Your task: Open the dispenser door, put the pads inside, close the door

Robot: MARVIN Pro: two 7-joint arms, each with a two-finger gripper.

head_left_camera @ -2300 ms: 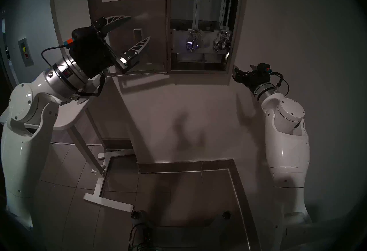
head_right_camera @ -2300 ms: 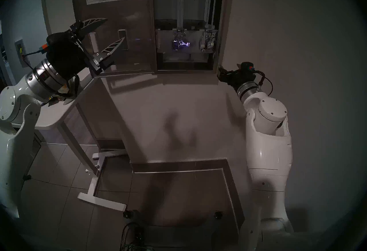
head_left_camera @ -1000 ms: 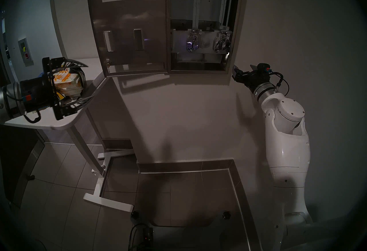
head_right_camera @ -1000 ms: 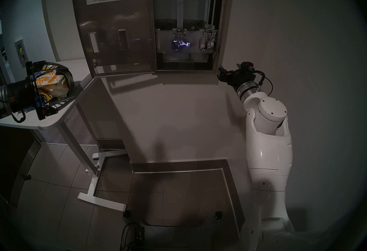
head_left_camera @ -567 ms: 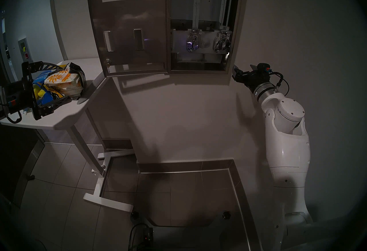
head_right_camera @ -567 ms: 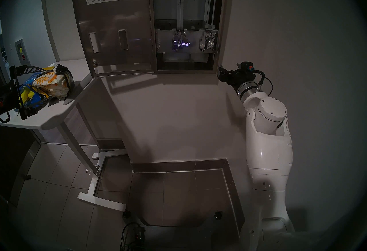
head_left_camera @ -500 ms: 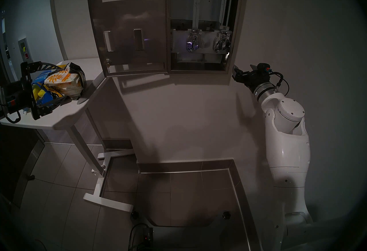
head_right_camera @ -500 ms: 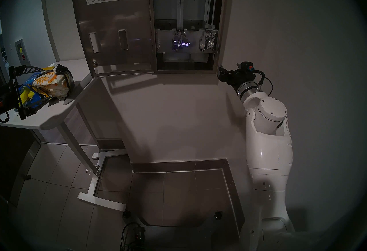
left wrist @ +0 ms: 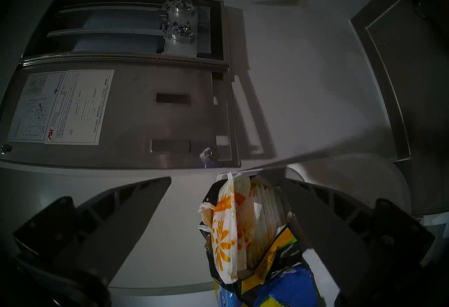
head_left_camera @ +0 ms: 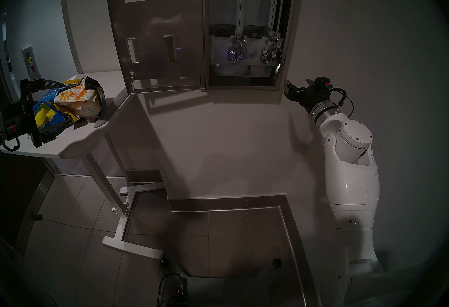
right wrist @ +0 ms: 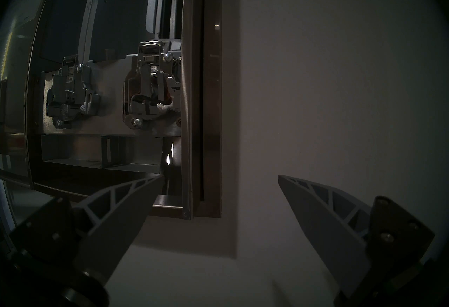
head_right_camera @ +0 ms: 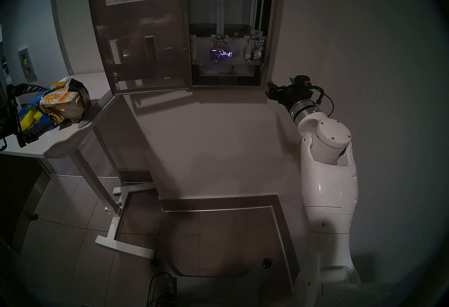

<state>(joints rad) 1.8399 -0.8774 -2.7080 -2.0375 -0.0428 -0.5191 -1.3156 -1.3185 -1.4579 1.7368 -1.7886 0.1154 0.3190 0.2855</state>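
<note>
With the tall brushed-steel dispenser door [head_left_camera: 158, 39] already swung wide open, step one looks done; loading and closing are what's left. Going left to right: the left gripper [left wrist: 223, 204] sits at the white table [head_left_camera: 80, 139], fingers spread wide around the torn blue-and-yellow plastic bag [head_left_camera: 48, 109], not pinching anything yet; the soft white orange-flowered pads [head_left_camera: 77, 97] are stacked in that bag; the steel wall dispenser [head_left_camera: 245, 20] shows empty chutes; the right gripper [right wrist: 218, 177] hangs open and empty beside its bottom right corner.
</note>
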